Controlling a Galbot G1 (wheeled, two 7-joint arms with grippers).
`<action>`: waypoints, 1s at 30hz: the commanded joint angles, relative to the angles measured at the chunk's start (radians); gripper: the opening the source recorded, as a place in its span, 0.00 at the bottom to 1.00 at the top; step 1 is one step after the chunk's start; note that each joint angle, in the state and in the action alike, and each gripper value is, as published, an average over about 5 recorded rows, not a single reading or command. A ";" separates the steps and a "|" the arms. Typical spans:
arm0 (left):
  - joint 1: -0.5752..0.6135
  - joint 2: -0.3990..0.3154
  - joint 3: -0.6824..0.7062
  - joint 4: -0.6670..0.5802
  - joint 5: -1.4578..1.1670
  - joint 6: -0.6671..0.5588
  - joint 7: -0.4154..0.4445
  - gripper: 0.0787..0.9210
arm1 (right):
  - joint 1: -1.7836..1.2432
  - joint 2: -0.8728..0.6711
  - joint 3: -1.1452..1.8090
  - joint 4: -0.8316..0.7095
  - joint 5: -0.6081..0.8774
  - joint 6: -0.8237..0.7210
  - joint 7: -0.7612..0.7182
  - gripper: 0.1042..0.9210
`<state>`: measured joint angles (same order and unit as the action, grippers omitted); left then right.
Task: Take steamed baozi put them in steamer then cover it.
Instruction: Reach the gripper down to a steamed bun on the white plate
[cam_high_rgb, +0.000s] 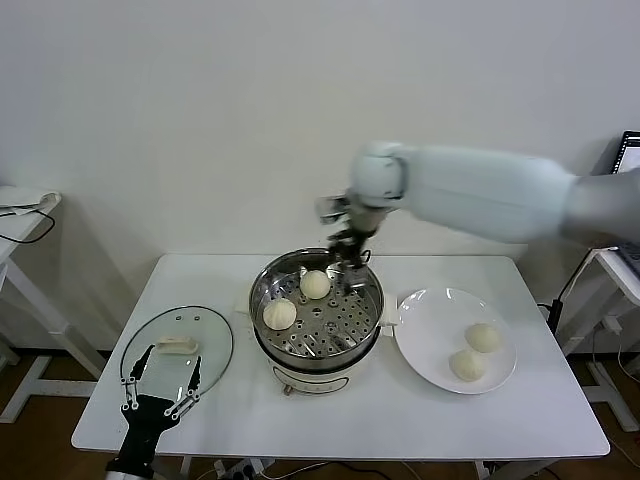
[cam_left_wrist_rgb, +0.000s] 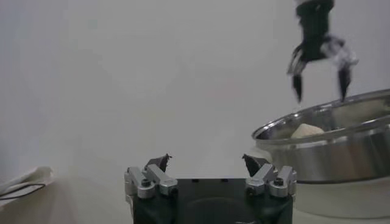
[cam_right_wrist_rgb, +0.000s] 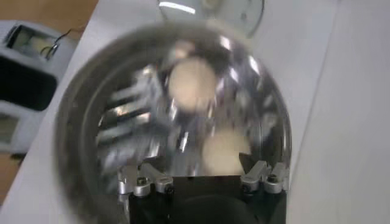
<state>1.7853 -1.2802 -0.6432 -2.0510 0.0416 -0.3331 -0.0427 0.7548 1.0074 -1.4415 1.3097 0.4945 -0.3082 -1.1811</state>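
Note:
The steamer (cam_high_rgb: 372, 322) stands mid-table with two steamed baozi inside, one at the back (cam_high_rgb: 315, 284) and one at the left (cam_high_rgb: 279, 313). Two more baozi (cam_high_rgb: 484, 337) (cam_high_rgb: 467, 364) lie on the white plate (cam_high_rgb: 430, 318) to its right. My right gripper (cam_high_rgb: 350, 262) hangs open and empty just above the steamer's back rim. In the right wrist view the gripper (cam_right_wrist_rgb: 196, 163) looks down on both buns (cam_right_wrist_rgb: 190, 84) (cam_right_wrist_rgb: 224, 152). My left gripper (cam_high_rgb: 160, 395) is open and empty at the table's front left, by the glass lid (cam_high_rgb: 208, 335).
The lid lies flat with a cream handle (cam_high_rgb: 177, 345). In the left wrist view the left gripper (cam_left_wrist_rgb: 206, 159) faces the room wall, with the steamer off to the right and the right gripper (cam_left_wrist_rgb: 320, 76) above it. A side table stands far left, and another far right.

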 joint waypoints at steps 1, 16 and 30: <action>0.003 0.000 0.000 0.000 0.003 0.001 0.001 0.88 | -0.037 -0.404 0.001 0.041 -0.224 0.166 -0.186 0.88; 0.018 -0.013 -0.005 0.005 0.017 0.001 -0.001 0.88 | -0.438 -0.427 0.108 -0.004 -0.329 0.175 0.058 0.88; 0.021 -0.014 -0.006 0.011 0.021 -0.002 -0.002 0.88 | -0.566 -0.374 0.208 -0.054 -0.354 0.129 0.113 0.88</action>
<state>1.8057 -1.2946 -0.6485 -2.0412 0.0610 -0.3344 -0.0443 0.2909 0.6457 -1.2837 1.2689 0.1717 -0.1743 -1.1058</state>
